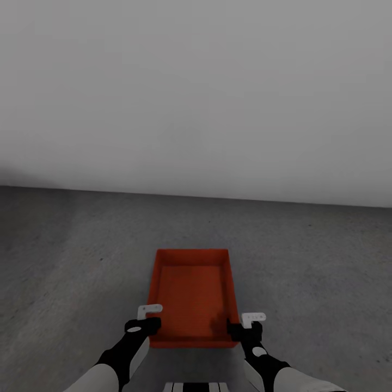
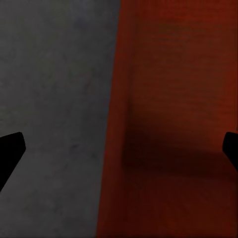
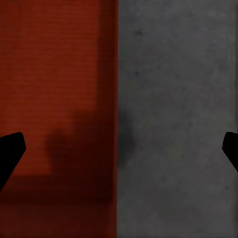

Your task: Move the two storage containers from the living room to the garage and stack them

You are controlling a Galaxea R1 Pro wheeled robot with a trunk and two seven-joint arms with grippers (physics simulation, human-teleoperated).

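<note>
Orange-red rectangular open-top storage container (image 1: 193, 294) sits on dark grey concrete floor (image 1: 65, 261); left claw (image 1: 143, 325) and right claw (image 1: 241, 329) straddle its side walls, both spread open

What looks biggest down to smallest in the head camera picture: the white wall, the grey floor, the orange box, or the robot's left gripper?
1. White wall: takes up the most picture.
2. Grey floor: nearly as much.
3. Orange box: much smaller.
4. Left gripper: smallest, though it is nearer the camera than the box.
</note>
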